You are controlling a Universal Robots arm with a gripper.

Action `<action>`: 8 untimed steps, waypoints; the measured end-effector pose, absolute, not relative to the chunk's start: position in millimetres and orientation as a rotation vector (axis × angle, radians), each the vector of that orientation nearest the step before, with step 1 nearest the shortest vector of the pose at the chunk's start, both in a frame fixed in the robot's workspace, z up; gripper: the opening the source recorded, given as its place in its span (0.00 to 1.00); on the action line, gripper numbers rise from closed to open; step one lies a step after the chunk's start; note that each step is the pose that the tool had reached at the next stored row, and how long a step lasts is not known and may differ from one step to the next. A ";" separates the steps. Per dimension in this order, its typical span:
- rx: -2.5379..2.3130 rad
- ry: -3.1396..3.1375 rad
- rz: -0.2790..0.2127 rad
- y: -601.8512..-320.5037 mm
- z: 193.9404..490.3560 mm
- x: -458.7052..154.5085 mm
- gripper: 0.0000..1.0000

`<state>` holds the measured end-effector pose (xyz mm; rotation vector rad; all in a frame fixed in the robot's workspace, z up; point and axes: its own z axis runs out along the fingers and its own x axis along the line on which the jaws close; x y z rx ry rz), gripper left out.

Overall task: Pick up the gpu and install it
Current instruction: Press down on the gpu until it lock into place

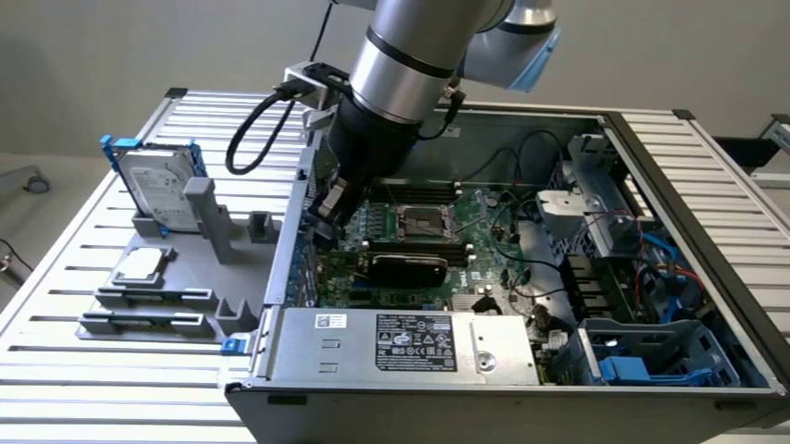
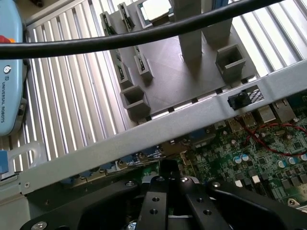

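The open computer case lies on the slatted surface, motherboard facing up for access. Inside it, the gpu lies on the motherboard's memory slots, apparently loose. Beside it at the case wall, the end effector has its fingers pressed together, holding nothing.

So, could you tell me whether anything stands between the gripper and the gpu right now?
Nothing visible does. The gpu sits on the motherboard inside the case. The gripper, shut, is just to the exterior view's left of it, beside the case wall. Between them there is only a bare stretch of board.
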<state>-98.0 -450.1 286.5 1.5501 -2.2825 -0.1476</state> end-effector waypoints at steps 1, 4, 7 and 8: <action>1.550 -2.282 -0.148 -450.1 286.5 -98.0 0.11; 1.550 -2.282 -0.148 -449.4 286.5 -97.8 0.11; 1.550 -2.282 -0.148 -448.8 286.5 -97.8 0.11; 1.550 -2.282 -0.148 -448.6 286.5 -97.8 0.11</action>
